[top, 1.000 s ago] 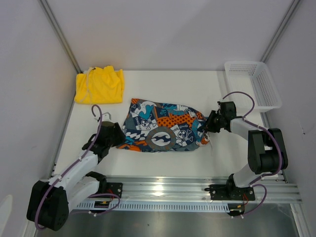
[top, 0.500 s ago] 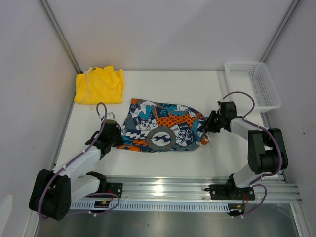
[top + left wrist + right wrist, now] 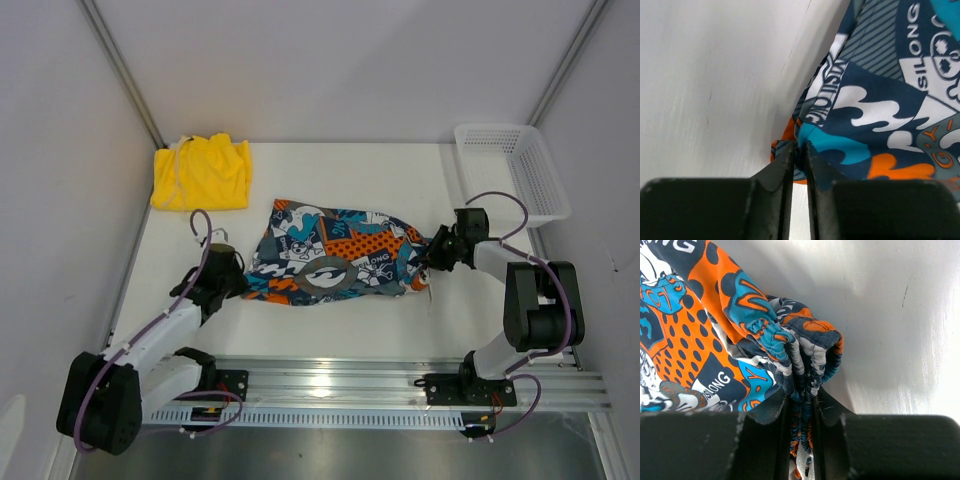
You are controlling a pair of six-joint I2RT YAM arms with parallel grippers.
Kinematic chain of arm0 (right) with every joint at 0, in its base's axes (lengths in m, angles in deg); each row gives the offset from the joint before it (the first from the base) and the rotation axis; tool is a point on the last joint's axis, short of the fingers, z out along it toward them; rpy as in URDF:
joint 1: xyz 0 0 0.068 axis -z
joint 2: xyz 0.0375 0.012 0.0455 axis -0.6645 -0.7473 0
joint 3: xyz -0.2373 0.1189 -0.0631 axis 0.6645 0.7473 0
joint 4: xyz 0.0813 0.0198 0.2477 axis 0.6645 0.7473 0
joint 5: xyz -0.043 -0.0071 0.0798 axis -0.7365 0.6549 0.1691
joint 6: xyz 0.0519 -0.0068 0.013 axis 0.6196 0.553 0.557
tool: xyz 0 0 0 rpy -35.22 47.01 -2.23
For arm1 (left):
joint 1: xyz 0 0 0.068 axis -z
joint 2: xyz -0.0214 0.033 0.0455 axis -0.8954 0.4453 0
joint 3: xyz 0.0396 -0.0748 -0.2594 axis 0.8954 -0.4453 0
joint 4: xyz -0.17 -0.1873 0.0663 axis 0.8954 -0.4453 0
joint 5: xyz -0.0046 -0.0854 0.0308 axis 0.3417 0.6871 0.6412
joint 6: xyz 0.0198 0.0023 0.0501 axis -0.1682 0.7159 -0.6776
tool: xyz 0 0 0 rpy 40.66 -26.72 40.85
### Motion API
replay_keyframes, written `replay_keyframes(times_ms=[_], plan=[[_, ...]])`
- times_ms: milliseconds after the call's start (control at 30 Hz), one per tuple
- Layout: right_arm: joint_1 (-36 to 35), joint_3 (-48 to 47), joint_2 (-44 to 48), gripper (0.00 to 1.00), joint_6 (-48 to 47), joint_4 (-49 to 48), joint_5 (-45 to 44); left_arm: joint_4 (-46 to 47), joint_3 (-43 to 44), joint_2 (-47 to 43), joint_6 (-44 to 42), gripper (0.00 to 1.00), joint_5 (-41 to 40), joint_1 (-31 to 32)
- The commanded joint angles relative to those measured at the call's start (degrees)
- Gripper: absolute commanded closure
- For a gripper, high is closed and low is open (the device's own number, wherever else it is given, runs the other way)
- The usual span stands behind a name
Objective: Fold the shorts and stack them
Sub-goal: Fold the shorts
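Note:
The printed shorts (image 3: 335, 258), teal-blue, orange, black and white, lie across the middle of the table. My left gripper (image 3: 238, 281) is shut on their left hem (image 3: 799, 150). My right gripper (image 3: 432, 255) is shut on the bunched elastic waistband (image 3: 802, 370) at their right end. The cloth is stretched between the two grippers. The yellow shorts (image 3: 202, 171) lie folded at the far left corner, untouched.
A white mesh basket (image 3: 512, 170) stands at the far right. Grey walls close in both sides of the white table (image 3: 340, 325), and a metal rail (image 3: 400, 375) runs along the near edge.
My right gripper has moved right with the waistband, and the printed shorts have been pulled longer and narrower. The left gripper has held its place on the hem.

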Motion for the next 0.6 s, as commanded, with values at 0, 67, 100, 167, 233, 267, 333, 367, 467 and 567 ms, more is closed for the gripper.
replay_keyframes(times_ms=[0, 67, 100, 167, 233, 267, 333, 367, 467, 567], plan=[[0.7, -0.3, 1.2, 1.0, 0.1, -0.4, 0.1, 0.3, 1.9, 2.7, -2.0, 0.8, 2.1, -0.6], [0.7, -1.3, 1.3, 1.0, -0.2, 0.3, 0.4, 0.3, 1.6, 1.6, -1.9, 0.66, 2.1, -0.6], [0.7, -1.6, 1.6, 1.0, -0.6, 1.5, 0.5, 0.1, 1.4, 0.9, -1.9, 0.59, 1.8, -0.6], [0.7, -3.0, 1.8, 1.0, -1.2, 4.0, 0.4, -0.8, 1.1, -1.3, -1.4, 0.53, 0.7, -0.6], [0.4, -4.0, 1.4, 1.0, -1.9, 5.9, 0.6, -1.8, 1.9, -2.2, -1.4, 0.51, -1.1, -0.6], [0.3, -5.2, 1.2, 1.0, -2.3, 8.0, 1.3, -2.5, 2.1, -2.8, -1.5, 0.5, -1.4, -0.6], [0.1, -6.9, 0.6, 1.0, -3.6, 10.6, 1.4, -2.5, 4.1, -2.8, -1.6, 0.5, -1.9, -0.6], [-0.1, -8.6, 0.5, 1.0, -4.0, 13.2, 1.2, -2.0, 4.6, -2.2, -1.6, 0.5, -1.5, -0.5], [-2.0, -10.9, 1.2, 1.0, -5.0, 17.1, -1.8, 0.6, 7.5, -0.8, -0.8, 0.51, 0.9, -0.4], [-4.0, -13.8, 2.6, 1.0, -5.0, 19.8, -3.8, 4.2, 9.9, 1.3, -0.1, 0.51, 1.8, 1.2]])
